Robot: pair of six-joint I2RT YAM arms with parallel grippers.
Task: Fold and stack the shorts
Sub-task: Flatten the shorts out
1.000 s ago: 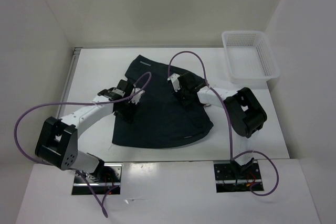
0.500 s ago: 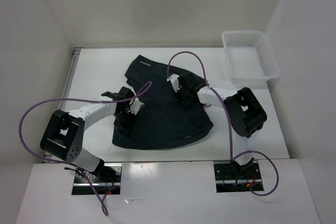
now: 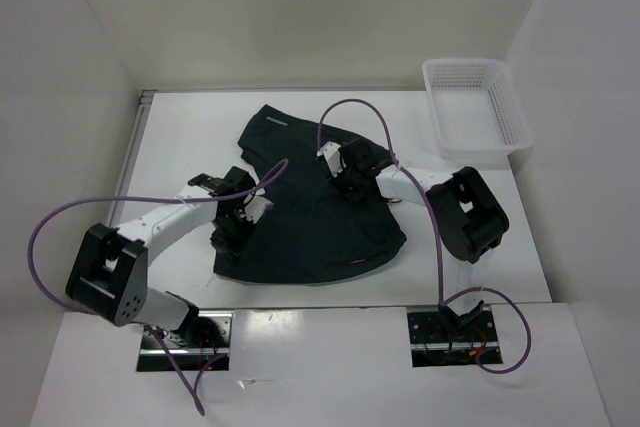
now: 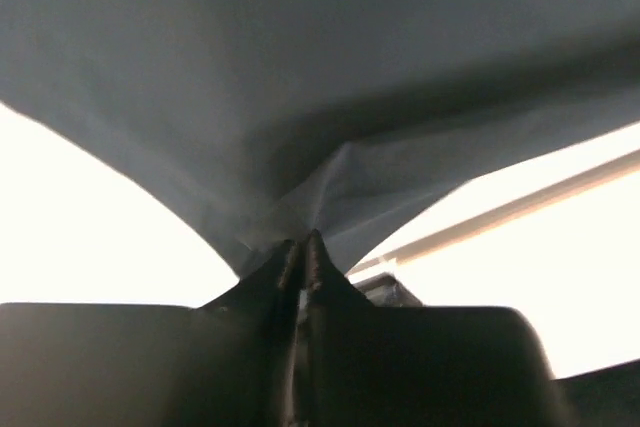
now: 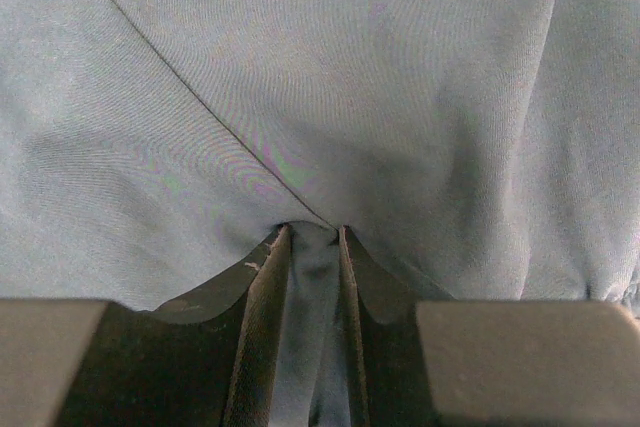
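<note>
The black shorts [image 3: 310, 222] lie spread on the white table, the waistband end toward the back. My left gripper [image 3: 226, 234] sits at their left edge, shut on a pinch of the thin fabric [image 4: 330, 172], which rises in a peak from the fingertips [image 4: 302, 247]. My right gripper [image 3: 347, 185] rests on the upper right part of the shorts. Its jaws stand a little apart with a fold of the fabric [image 5: 315, 257] bunched between them, and cloth [image 5: 300, 97] fills that whole view.
A white mesh basket [image 3: 475, 107] stands at the back right of the table. Purple cables loop over both arms. The white table [image 3: 180, 137] shows bare to the left of the shorts and along the front edge.
My left gripper moved toward the shorts' left edge and closed on the fabric there. The right gripper and the rest of the shorts stayed put.
</note>
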